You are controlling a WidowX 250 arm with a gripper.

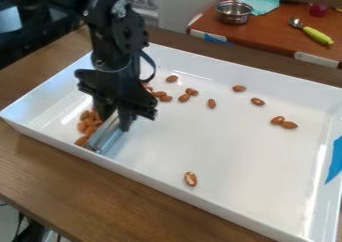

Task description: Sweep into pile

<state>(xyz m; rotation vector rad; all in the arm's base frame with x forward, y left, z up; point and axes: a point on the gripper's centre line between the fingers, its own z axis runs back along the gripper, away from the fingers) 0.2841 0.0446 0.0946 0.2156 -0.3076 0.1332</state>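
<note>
The gripper (113,120) hangs over the left part of the tray, its fingers parted by the width of the shiny metal scraper (105,138) clenched between them. The scraper slants down to the tray floor, with a heap of almonds (89,125) along its left side. At least six almonds show there; overlap prevents an exact count.

Just right of the gripper lies a loose group of about seven almonds (184,98), some partly hidden or overlapping. Six more are scattered farther out: three singles toward the far side, a touching pair (288,125) at the right, and one pale-patched almond (191,179) near the front wall.

The white tray (220,141) sits on a wooden table (47,168), with blue tape (335,161) on its right wall. Behind, a reddish-brown counter (277,36) bears one metal pot (234,12), one teal cloth (262,4) and one green-handled spoon (316,35).
</note>
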